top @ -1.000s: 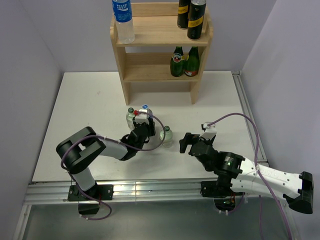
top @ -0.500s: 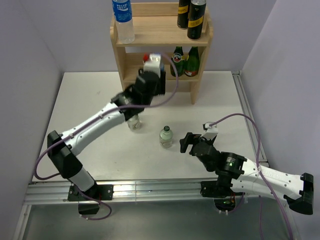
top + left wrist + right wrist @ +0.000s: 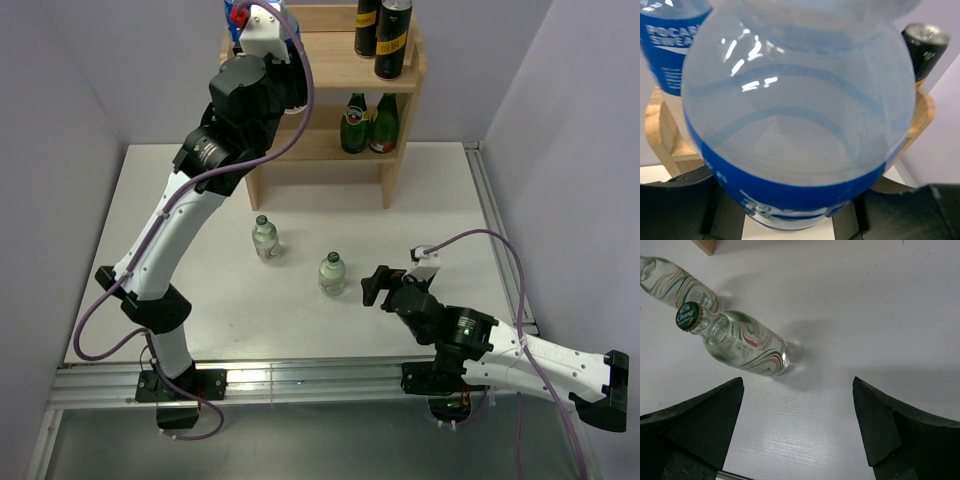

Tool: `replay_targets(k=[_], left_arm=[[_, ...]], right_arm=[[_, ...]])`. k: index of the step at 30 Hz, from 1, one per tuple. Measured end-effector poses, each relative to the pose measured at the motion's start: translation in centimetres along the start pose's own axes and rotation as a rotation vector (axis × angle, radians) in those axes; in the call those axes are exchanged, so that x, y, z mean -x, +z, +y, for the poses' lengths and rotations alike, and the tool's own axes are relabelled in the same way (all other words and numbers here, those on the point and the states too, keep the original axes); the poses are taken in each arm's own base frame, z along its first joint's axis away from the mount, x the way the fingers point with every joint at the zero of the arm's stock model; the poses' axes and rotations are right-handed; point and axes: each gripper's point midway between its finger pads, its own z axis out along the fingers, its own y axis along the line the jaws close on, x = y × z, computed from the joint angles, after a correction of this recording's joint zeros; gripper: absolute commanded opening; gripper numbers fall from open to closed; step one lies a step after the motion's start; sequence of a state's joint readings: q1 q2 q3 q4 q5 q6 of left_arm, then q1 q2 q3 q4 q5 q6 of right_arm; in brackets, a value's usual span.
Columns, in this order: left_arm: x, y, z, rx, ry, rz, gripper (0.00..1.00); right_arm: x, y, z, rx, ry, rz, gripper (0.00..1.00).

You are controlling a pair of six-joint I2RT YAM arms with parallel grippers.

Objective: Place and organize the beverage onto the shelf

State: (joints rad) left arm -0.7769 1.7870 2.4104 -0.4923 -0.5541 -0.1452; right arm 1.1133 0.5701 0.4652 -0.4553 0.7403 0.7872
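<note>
Clamping a water bottle (image 3: pixel 800 125), the left gripper (image 3: pixel 796 212) hangs over the shelf (image 3: pixel 330 75), upper centre; the right gripper (image 3: pixel 797 385) gapes wide.

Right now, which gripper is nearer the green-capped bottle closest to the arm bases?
Right. The right gripper is open just beside the green-capped bottle, not touching. The left gripper is far off at the shelf top, holding a water bottle.

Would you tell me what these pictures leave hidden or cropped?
Top view: the left arm mostly hides the held water bottle and whether it touches the shelf.
Left wrist view: that bottle fills the frame; the other water bottle is cropped top-left.
Right wrist view: the farther small bottle has its cap off-frame left.
</note>
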Motion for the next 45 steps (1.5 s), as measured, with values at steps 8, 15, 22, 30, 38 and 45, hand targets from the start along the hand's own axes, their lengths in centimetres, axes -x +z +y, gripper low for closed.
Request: replay_targets(k=[8,15,22,30,38,45], left_arm=[[-2.6,2.4,-0.8,-0.005,0.093,0.027,0.0],[-0.5,3.0,-1.1,-0.006,0.113,-0.06,0.0],[0.6,4.4,-1.6,-0.001,0.109,-0.143,0.0],[-2.8,7.5,-0.7,0.028,0.142,-0.108,0.0],[-3.5,9.7,2.5,0.081,0.132,-0.11,0.0],[-3.2,10.4,4.3,0.098,0.091,-0.118,0.01]], right_arm=[[0.1,-0.1,0.0,0.004,0.005,-0.004,0.96],[0.2,-0.1,0.0,0.008,0.01,-0.007,0.96],[0.3,-0.2,0.1,0.012,0.013,-0.009,0.96],[0.0,-0.1,0.0,0.015,0.012,-0.008,0.96],[0.0,-0.1,0.1,0.017,0.012,-0.008,0.96],[0.0,-0.1,0.0,0.015,0.01,-0.007,0.96]])
